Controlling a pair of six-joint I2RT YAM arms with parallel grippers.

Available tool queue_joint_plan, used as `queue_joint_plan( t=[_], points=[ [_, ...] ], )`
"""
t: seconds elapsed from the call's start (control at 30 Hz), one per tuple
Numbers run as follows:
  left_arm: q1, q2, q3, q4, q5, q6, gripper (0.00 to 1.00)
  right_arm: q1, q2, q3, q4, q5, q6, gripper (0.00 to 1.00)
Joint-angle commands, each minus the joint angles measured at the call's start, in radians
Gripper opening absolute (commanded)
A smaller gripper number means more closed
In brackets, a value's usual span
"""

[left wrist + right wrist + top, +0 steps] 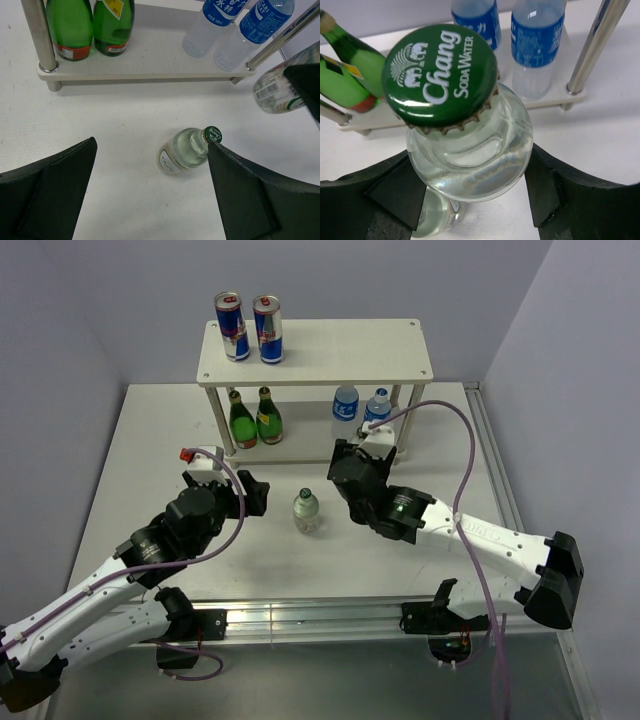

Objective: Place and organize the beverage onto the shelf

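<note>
The shelf [340, 350] stands at the back. Two cans [250, 328] stand on its top board at the left. Two dark green bottles [255, 418] and two blue-labelled water bottles [360, 405] stand on the lower board [150, 60]. My right gripper [470, 185] is shut on a clear green-capped bottle [470, 150], held upright above the table before the water bottles [520, 35]. It also shows in the left wrist view [272, 90]. A second clear green-capped bottle [306, 510] stands on the table. My left gripper [152, 147] is open, its right finger beside that bottle [185, 152].
Silver shelf legs [37, 35] [592, 45] stand at the lower board's corners. In the top view my right gripper [345, 480] is right of the standing bottle and my left gripper [235, 488] is left of it. A metal rail [320, 615] runs along the near table edge.
</note>
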Motion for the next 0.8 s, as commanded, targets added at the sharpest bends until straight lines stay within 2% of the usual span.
queue_joint_plan(
  t=[0.0, 0.5, 0.77],
  points=[
    [-0.004, -0.008, 0.001, 0.023, -0.018, 0.0, 0.99, 0.006, -0.058, 0.134, 0.065, 0.087, -0.107, 0.0],
    [-0.008, -0.015, 0.0, 0.024, -0.015, 0.004, 0.99, -0.003, 0.015, 0.498, 0.046, 0.07, -0.345, 0.0],
    [-0.015, -0.017, -0.002, 0.024, -0.023, 0.006, 0.99, -0.066, 0.1, 0.625, 0.092, 0.02, -0.407, 0.0]
  ],
)
